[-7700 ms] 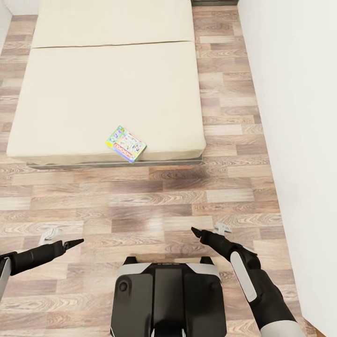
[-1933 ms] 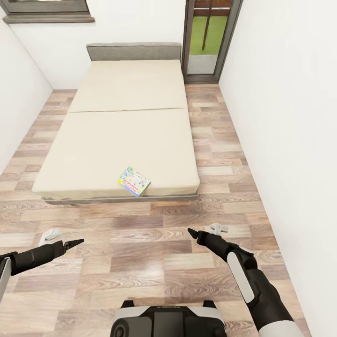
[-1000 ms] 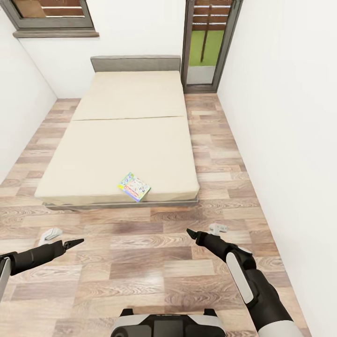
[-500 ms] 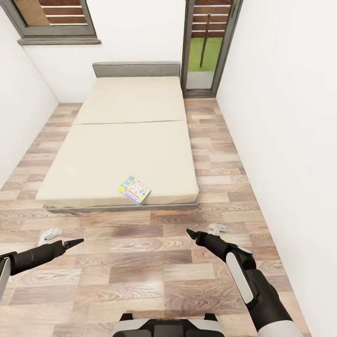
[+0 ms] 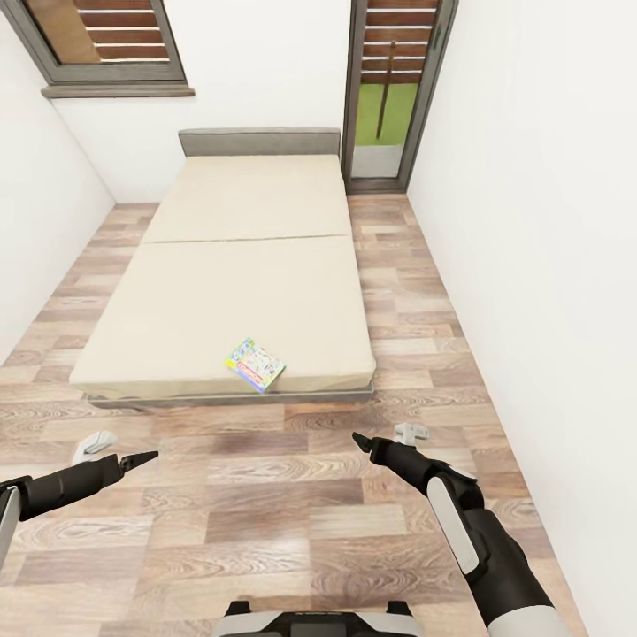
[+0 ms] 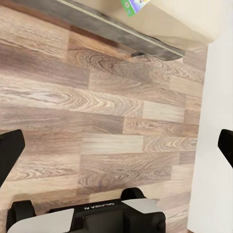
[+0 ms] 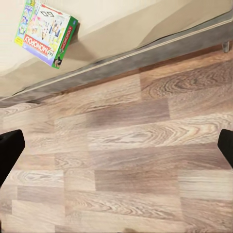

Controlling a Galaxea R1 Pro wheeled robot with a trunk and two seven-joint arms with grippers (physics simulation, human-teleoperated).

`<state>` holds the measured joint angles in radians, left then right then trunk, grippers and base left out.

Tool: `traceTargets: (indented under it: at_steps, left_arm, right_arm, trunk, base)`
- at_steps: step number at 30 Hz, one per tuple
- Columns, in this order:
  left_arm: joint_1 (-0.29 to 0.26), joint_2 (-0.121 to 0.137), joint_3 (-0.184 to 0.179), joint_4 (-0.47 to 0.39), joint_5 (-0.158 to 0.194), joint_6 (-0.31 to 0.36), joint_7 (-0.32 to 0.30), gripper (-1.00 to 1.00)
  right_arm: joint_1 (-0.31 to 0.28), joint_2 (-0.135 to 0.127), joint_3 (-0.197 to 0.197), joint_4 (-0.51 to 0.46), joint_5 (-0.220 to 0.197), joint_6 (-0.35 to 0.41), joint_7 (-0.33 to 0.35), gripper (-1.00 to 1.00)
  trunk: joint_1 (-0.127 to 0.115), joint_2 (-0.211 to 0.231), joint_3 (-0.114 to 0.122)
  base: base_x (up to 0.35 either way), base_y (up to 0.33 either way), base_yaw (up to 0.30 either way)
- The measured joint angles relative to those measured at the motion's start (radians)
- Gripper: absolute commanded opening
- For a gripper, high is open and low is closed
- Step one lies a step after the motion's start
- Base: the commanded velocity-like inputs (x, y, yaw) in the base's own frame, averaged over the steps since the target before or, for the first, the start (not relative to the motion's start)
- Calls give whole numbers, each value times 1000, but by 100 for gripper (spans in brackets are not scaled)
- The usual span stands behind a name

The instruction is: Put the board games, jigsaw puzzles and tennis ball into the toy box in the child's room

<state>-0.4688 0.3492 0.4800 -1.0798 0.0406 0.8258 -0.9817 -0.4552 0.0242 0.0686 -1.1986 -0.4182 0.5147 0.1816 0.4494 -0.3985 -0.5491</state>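
Meanwhile the whole head view has pulled back and tilted up over the last several seconds: the window and glass door now show beyond the bed (image 5: 239,292), which earlier filled the frame, so the camera has moved, not the things. One board game (image 5: 255,364) lies flat near the bed's foot edge, ahead of and between the two hands and well apart from both. Left hand (image 5: 141,459) and right hand (image 5: 360,440) hover low over the wood floor (image 5: 292,495), each spread wide in its wrist view, with nothing between the fingers. My guess is the robot is still repositioning; this game remains to be fetched, and the toy box lies elsewhere.
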Motion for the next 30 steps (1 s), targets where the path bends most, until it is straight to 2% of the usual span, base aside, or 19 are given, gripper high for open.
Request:
traceTargets:
  at_steps: [13, 20, 30]
  left_arm:
    - [0, -1, 1, 0, 1, 0, 2, 100]
    - [0, -1, 0, 0, 0, -1, 2, 100]
    - [0, -1, -1, 1, 0, -2, 3, 100]
  right_arm:
    - [0, 0, 1, 0, 0, 0, 0, 100]
    - [0, 0, 20, 0, 0, 0, -4, 100]
    - [0, 0, 26, 0, 0, 0, -6, 100]
  trunk:
    - [0, 0, 22]
    - [0, 0, 33]
    - [0, 0, 50]
  base:
    - [0, 0, 0]
    - [0, 0, 0]
    - [0, 0, 0]
